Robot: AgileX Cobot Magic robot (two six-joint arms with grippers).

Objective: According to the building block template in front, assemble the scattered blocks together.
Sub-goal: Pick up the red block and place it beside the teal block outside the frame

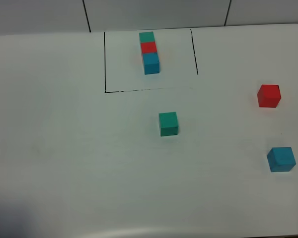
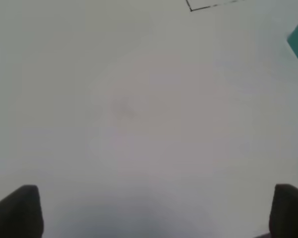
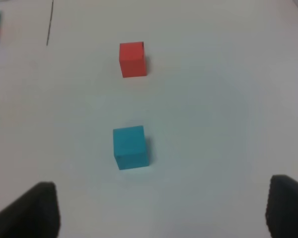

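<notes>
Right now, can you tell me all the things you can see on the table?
template row: one, three joined cubes, green, red, blue; far middle, inside the frame
black frame: one, thin black line; drawn on the far side
green cube: one, teal-green; middle, alone
red cube: one, red; right side
blue cube: one, blue; right side, nearer than red
table: one, white
left gripper: one, black; open, empty
right gripper: one, black; open, empty

Green cube [image 1: 168,123] stands alone, open all round; red cube [image 1: 268,95], blue cube [image 1: 281,159] well apart at right.
</notes>
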